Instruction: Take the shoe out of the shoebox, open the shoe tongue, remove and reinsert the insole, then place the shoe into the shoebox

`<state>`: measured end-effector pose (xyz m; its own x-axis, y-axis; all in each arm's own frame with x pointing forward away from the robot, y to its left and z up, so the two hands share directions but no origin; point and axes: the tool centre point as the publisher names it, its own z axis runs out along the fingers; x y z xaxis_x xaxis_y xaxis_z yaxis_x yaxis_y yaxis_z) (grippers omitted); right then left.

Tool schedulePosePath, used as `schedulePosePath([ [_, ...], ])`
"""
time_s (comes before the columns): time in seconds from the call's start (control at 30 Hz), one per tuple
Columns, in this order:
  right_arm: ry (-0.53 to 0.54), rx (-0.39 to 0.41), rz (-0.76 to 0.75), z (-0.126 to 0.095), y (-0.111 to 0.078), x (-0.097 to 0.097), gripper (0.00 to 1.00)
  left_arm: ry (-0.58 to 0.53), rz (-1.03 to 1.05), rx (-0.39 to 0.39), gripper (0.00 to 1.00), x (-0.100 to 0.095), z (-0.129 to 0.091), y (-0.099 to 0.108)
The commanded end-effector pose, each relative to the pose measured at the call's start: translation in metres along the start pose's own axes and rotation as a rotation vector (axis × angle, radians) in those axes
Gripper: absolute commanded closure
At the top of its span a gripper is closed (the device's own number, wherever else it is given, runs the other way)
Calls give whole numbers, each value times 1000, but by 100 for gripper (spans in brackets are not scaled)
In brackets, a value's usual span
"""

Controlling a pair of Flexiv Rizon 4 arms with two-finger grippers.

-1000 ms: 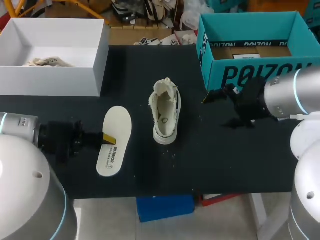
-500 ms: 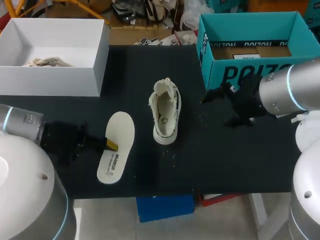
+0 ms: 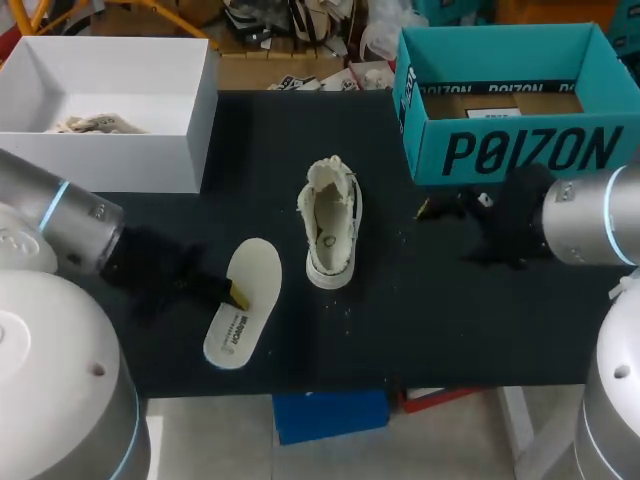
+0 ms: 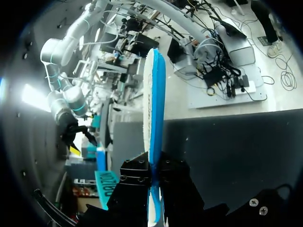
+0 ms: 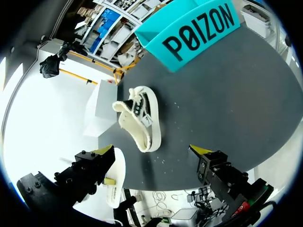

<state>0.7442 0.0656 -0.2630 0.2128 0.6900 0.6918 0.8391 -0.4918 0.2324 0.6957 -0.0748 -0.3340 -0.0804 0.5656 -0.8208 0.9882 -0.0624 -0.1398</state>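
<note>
The teal cardboard shoebox stands open at the table's far right, awaiting the cream canvas shoe lying mid-table. The left gripper pinches the cream foam insole by its edge, likely for reinsertion; the right gripper hangs spread beside the shoebox.

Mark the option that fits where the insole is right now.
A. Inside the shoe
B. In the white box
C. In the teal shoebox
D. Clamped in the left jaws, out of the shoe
D: the left wrist view shows the insole edge-on, pinched from both sides between the left jaws, and in the head view it sits apart from the shoe.
</note>
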Motion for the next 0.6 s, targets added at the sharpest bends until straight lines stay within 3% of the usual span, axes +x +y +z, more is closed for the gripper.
schedulePosePath([
  [0.03,2,11,-1,-8,2,-1,0,69,22,14,100,-10,8,11],
  [0.3,2,11,-1,-8,2,-1,0,154,89,36,100,-29,18,30],
  [0.6,2,11,-1,-8,2,-1,0,167,52,128,100,-32,39,52],
])
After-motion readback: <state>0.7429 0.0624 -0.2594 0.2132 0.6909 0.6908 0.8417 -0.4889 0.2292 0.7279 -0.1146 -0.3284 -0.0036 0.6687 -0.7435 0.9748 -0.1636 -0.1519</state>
